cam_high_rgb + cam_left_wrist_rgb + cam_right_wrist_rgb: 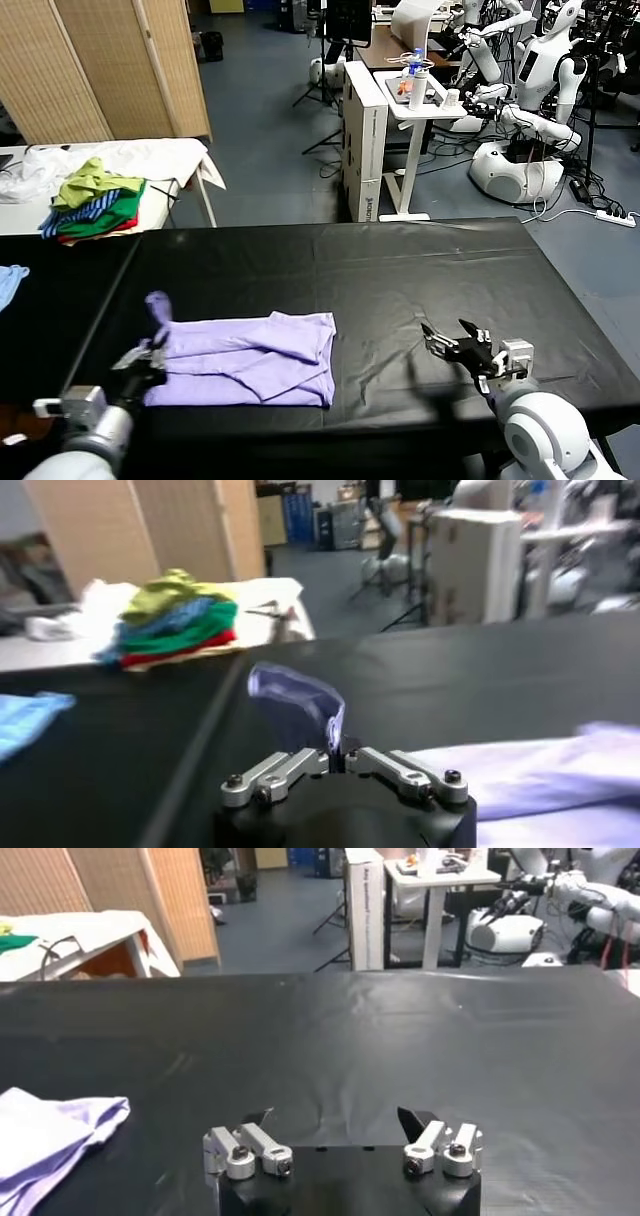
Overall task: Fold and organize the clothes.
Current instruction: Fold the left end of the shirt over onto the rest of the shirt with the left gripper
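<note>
The lavender T-shirt [250,358] lies partly folded on the black table [400,270], left of centre near the front edge. My left gripper [150,352] is at its left end, shut on a pinched-up flap of the fabric [300,702] that rises above the jaws. In the left wrist view the rest of the shirt [540,775] spreads flat beside the gripper. My right gripper [457,342] hovers open over bare table well to the right of the shirt, nothing between its fingers [412,1120]. The right wrist view shows only a corner of the shirt [50,1138].
A pile of green, yellow, striped blue and red garments [95,205] lies on a white side table at the back left. A light blue cloth [10,280] lies at the table's left edge. Behind are wicker screens, a white cart [410,100] and other robots.
</note>
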